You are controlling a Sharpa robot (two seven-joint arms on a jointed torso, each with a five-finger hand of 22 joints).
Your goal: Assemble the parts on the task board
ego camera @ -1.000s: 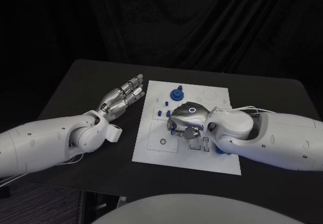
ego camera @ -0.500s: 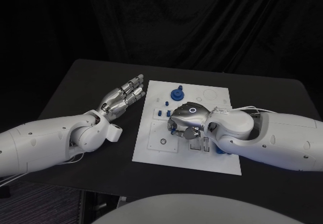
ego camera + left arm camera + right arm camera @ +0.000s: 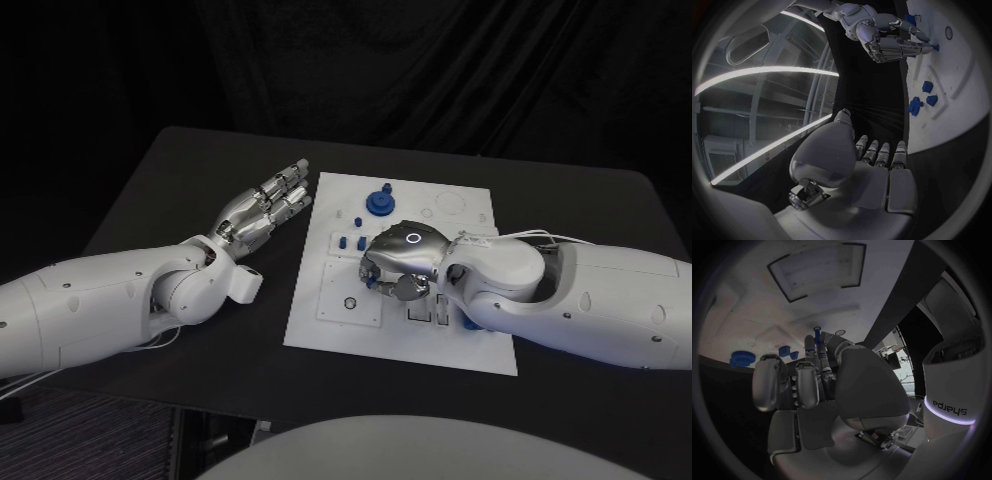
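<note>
Right hand (image 3: 400, 262) pinching a blue peg (image 3: 817, 334) over the task board (image 3: 325, 325); left hand (image 3: 267, 208) open beside it.

The only readable writing is a grey brand word on the smooth white plastic arm shell (image 3: 951, 390) in the right wrist view, standing just above that shell's glowing violet band. It shows upside down there and reads "sharpa". Beyond that shell, on the flat white task board (image 3: 346, 325) and the small blue parts, no letters or numbers can be made out.
</note>
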